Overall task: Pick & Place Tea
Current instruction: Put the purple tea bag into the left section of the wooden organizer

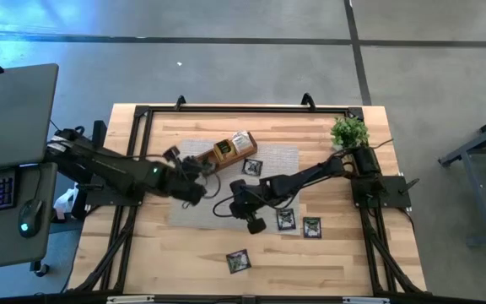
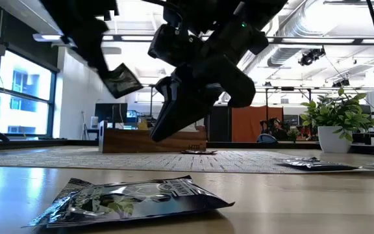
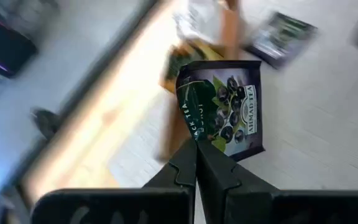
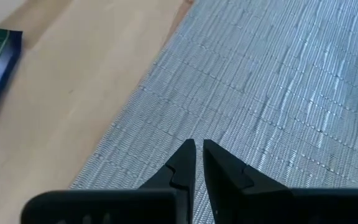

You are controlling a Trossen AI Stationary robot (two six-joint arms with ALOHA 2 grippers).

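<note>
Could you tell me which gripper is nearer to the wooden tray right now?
Left. The left gripper, shut on a sachet, hangs just beside the tray. The right gripper is empty, farther toward the table's front, over the mat's edge.

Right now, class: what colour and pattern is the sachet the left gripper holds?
The tea sachet is dark purple with berries and green leaves, clearest in the left wrist view.

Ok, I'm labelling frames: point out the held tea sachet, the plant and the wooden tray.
Held tea sachet (image 3: 229,109), left wrist view, printed front.
Plant (image 2: 335,112), low view, leaves.
Wooden tray (image 2: 125,141), low view, side wall.
</note>
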